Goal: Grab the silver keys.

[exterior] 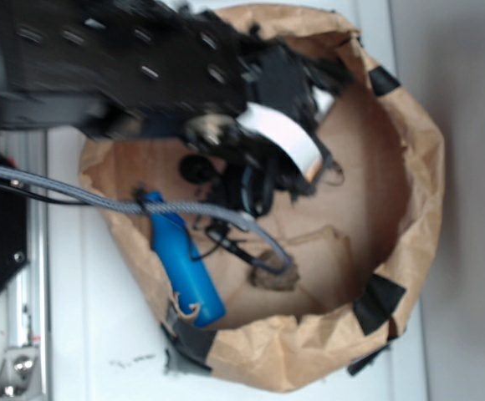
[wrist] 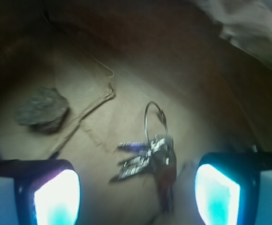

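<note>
The silver keys (wrist: pixel 143 161) lie fanned out on the brown paper floor of the bag, with their thin wire ring (wrist: pixel 155 118) pointing away from me. In the wrist view my gripper (wrist: pixel 136 197) is open just above them. The left pad (wrist: pixel 56 197) and right pad (wrist: pixel 218 194) glow on either side, and the bunch sits between them, nearer the right pad. Nothing is held. In the exterior view my gripper (exterior: pixel 247 184) reaches down into the bag and the arm hides the keys.
The crumpled paper bag (exterior: pixel 418 167) walls in the workspace on all sides. A blue tube-shaped object (exterior: pixel 184 263) lies at the bag's left wall. A grey lump (wrist: pixel 42 110) sits left of the keys. A braided grey cable (exterior: pixel 100 200) crosses over the bag.
</note>
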You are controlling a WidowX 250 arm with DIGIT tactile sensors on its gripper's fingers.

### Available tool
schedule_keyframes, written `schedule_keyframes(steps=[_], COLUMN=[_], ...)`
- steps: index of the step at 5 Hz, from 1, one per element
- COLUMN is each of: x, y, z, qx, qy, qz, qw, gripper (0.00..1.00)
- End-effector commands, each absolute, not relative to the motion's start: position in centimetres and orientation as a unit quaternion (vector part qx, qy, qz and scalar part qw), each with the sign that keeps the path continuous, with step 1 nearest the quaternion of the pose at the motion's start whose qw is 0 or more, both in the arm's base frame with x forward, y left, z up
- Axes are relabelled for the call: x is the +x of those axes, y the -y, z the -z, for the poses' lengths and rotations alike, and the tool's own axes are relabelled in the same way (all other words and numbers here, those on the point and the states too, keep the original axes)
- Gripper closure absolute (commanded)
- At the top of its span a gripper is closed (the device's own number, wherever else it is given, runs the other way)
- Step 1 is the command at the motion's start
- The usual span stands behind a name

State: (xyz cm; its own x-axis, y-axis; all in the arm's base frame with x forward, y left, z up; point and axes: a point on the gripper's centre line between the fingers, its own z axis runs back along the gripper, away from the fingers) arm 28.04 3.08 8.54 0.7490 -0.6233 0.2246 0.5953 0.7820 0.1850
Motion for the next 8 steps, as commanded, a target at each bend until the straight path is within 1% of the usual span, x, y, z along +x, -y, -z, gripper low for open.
schedule_keyframes(steps=[1, 2, 3, 4, 5, 6, 7, 8], x=[30.6, 30.2, 30.0, 29.9, 30.3, 30.9, 30.6, 30.5], y=[-1.8, -1.6, -1.6, -1.7, -1.9, -2.9, -3.1, -3.1], z=[-8.1, -8.1, -7.4, -7.3, -6.5, -5.0, -5.3, -5.7], qx=[0.061, 0.060, 0.066, 0.068, 0.080, 0.093, 0.088, 0.086], qy=[0.141, 0.142, 0.126, 0.124, 0.127, 0.108, 0.116, 0.121], qz=[0.378, 0.388, 0.393, 0.391, 0.375, 0.359, 0.351, 0.351], qw=[0.913, 0.909, 0.908, 0.910, 0.915, 0.922, 0.925, 0.924], gripper=[0.00, 0.00, 0.00, 0.00, 0.00, 0.00, 1.00, 1.00])
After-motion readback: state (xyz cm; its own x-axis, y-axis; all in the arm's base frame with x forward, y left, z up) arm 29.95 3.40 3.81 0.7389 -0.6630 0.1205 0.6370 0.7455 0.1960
